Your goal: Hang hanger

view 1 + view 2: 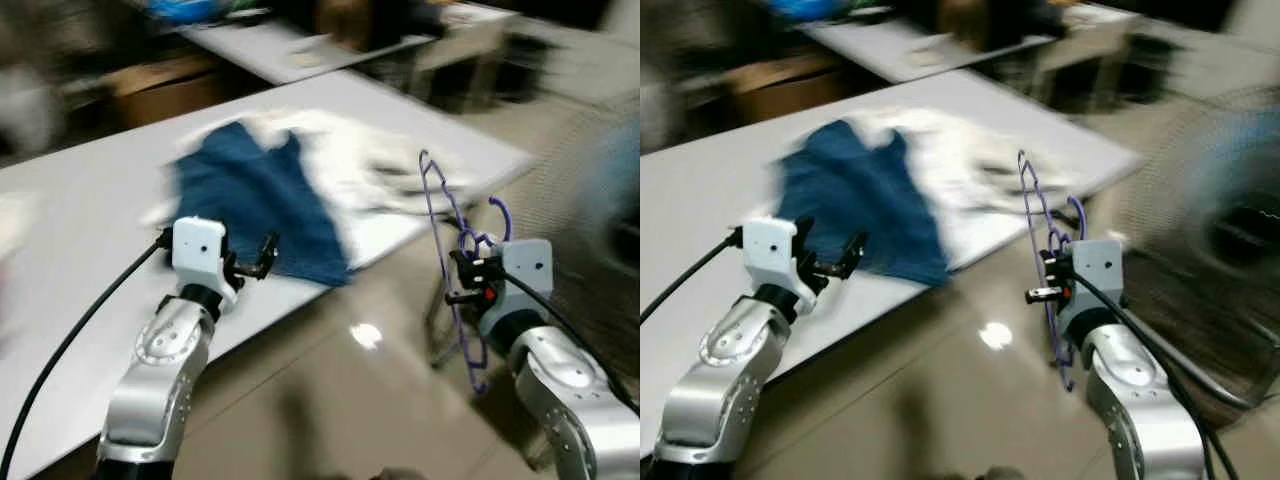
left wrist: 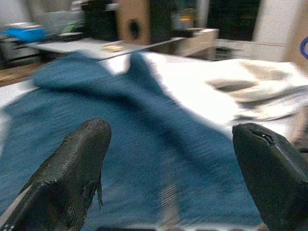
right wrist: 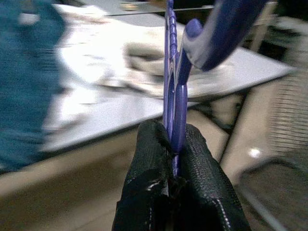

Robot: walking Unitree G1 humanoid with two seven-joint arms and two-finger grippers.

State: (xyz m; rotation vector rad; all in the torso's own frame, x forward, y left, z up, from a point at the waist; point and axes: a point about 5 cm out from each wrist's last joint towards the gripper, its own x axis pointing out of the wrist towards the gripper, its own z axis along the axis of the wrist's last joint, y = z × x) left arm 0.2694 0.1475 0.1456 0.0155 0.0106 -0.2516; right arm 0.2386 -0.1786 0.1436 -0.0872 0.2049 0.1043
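A purple plastic hanger (image 1: 447,235) stands upright off the table's right corner, held by my right gripper (image 1: 462,278), which is shut on it. In the right wrist view the hanger (image 3: 174,72) rises from between the two black fingers (image 3: 149,159), pressed together on its neck. My left gripper (image 1: 262,258) is open over the table's front edge, just before a blue garment (image 1: 255,205). The left wrist view has its two fingers (image 2: 72,166) wide apart with the blue garment (image 2: 120,144) beyond them.
A white garment (image 1: 370,160) lies crumpled beside the blue one on the long white table (image 1: 80,230). A second table (image 1: 290,45) with clutter stands behind. A round wire fan (image 1: 1230,230) stands at the right. Glossy floor lies below.
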